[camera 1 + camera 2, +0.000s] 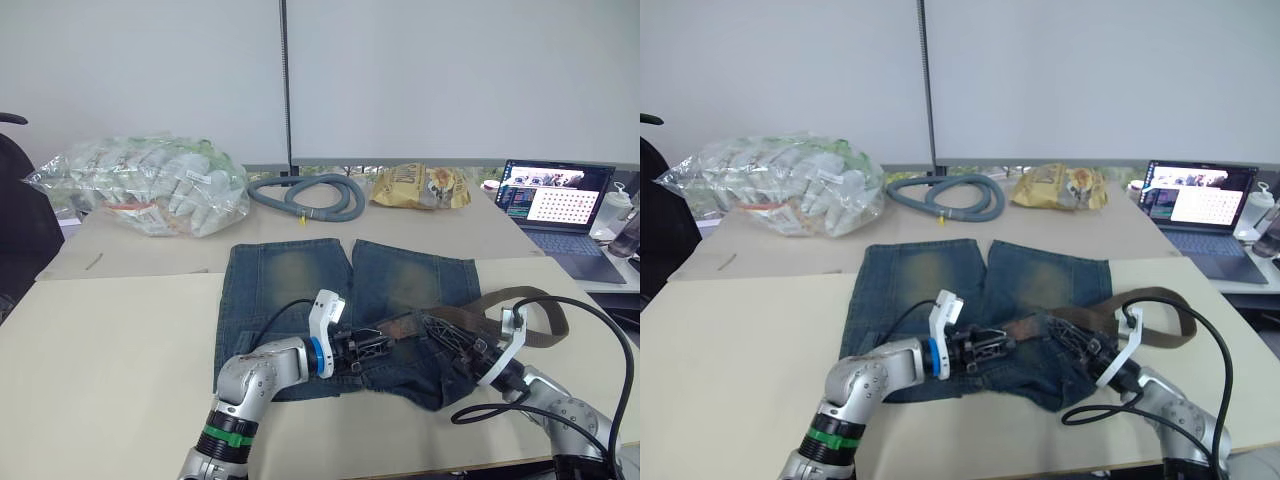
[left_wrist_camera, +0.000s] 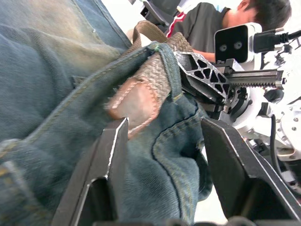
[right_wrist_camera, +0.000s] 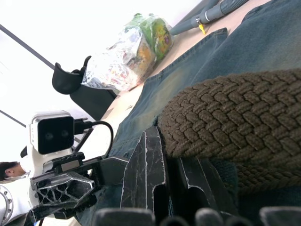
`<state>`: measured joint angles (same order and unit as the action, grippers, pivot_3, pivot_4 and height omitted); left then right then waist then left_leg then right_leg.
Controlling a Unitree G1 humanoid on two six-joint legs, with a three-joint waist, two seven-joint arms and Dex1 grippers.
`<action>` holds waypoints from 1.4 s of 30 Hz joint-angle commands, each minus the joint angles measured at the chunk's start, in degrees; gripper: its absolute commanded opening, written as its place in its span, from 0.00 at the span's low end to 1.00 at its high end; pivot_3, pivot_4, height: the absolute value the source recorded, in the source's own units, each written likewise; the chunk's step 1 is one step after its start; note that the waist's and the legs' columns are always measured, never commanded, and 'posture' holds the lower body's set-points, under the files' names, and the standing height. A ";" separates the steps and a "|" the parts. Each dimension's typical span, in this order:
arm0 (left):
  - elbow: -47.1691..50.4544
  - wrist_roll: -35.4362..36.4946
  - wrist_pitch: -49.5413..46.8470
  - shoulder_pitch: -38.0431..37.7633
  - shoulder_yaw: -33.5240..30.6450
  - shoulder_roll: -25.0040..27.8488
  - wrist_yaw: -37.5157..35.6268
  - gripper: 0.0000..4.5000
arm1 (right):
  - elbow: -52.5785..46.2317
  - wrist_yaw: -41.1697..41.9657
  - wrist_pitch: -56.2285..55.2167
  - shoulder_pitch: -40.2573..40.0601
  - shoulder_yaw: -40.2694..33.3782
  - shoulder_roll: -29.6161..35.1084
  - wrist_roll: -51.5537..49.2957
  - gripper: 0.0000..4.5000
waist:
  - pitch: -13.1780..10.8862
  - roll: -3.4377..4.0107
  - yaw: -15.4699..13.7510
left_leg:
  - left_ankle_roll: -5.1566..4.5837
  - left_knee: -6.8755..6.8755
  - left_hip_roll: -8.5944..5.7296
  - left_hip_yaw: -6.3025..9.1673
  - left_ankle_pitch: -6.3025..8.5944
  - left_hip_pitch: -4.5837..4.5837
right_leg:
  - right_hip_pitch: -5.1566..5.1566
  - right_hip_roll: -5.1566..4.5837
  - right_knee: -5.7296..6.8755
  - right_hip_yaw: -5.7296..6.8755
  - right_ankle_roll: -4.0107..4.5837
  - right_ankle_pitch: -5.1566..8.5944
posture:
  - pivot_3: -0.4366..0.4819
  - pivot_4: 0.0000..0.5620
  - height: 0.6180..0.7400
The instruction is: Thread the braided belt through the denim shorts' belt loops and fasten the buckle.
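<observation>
Belt: the braided belt (image 1: 520, 305) lies across the waistband of the denim shorts (image 1: 300, 285); its leather-tipped end pokes out from under a fold of denim, which looks like a belt loop (image 2: 167, 70), so threading seems underway.
Belt tail: the rest curls in a loop on the table past the shorts' right side; I cannot make out the buckle.
Right gripper: the right gripper (image 1: 445, 335) is clamped on the braided strap at the waistband, judged to be feeding it toward the loop.
Left gripper: the left gripper (image 1: 372, 345) sits at the waistband with fingers spread apart either side of the leather tip, likely placed to take the end as it emerges.
Shorts: flat on the table (image 1: 120, 330), waistband toward the robot, legs pointing away.
Room: bare tabletop lies left of the shorts and near the front edge.
Edges: a grey hose (image 1: 305, 195), plastic bag (image 1: 150, 185), snack bag (image 1: 420, 187) and laptop (image 1: 555, 205) sit well apart, beyond the legs.
</observation>
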<state>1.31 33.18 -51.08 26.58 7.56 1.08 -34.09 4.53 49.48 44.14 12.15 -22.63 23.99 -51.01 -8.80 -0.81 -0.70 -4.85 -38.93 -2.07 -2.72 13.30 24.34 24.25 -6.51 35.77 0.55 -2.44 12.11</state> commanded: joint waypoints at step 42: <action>-4.46 -1.58 4.17 2.57 1.51 -2.24 -2.57 0.35 | -3.68 0.02 -1.27 -0.62 -0.92 -2.04 -1.85 0.00 | 0.00 0.00 0.00 | 0.02 0.01 0.01 0.00 0.02 0.02 | 0.01 -0.01 -0.02 0.00 0.00 0.00 | 0.48 0.27 1.00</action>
<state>-4.74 30.61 -46.87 28.86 8.68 -0.38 -35.83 3.33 49.44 43.94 11.65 -22.89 22.20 -50.91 -8.80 -0.81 -0.70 -4.82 -38.92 -2.07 -2.72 13.32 24.36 24.27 -6.52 35.75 0.55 -2.44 12.11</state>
